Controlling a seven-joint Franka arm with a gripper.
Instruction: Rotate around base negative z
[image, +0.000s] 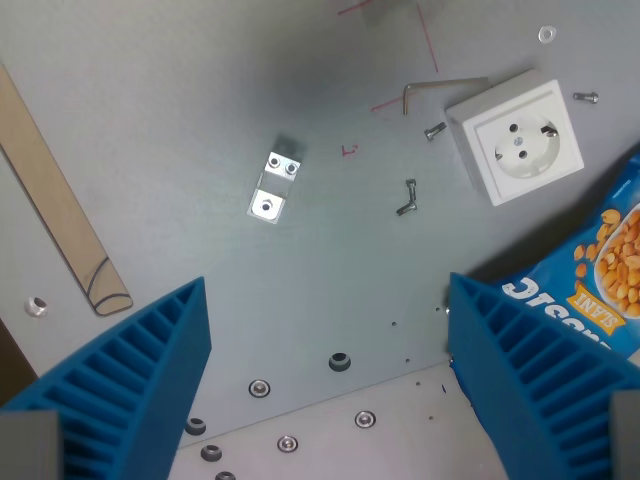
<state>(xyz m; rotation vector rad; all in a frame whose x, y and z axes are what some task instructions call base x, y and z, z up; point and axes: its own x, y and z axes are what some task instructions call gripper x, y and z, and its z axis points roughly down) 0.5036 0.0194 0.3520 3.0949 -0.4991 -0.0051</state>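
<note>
Task's thing taken to be the arm itself: a rotation about the base z axis, no object named. Gripper (325, 390) seen from the wrist, two blue ribbed fingers (130, 380) at lower left and lower right of the frame, held wide apart, nothing between them. No grasp judged to be needed; the ribbed pads look soft and compliant, should anything be brushed.

Below the gap, the grey metal table (180, 150) with screw holes along the bottom. Small shiny metal bracket (274, 187) at centre left: judged light, stiff, slippery, easily knocked. Loose bolts (408, 198) right of centre. White socket block (515, 135) at upper right, rigid plastic, likely light. Allen key (440, 88) just left of it. Blue peanut bag (590, 280) at right edge, touching or just behind the right finger; crinkly, soft, could be swept during rotation. Wooden strip (60, 205) at left edge.
</note>
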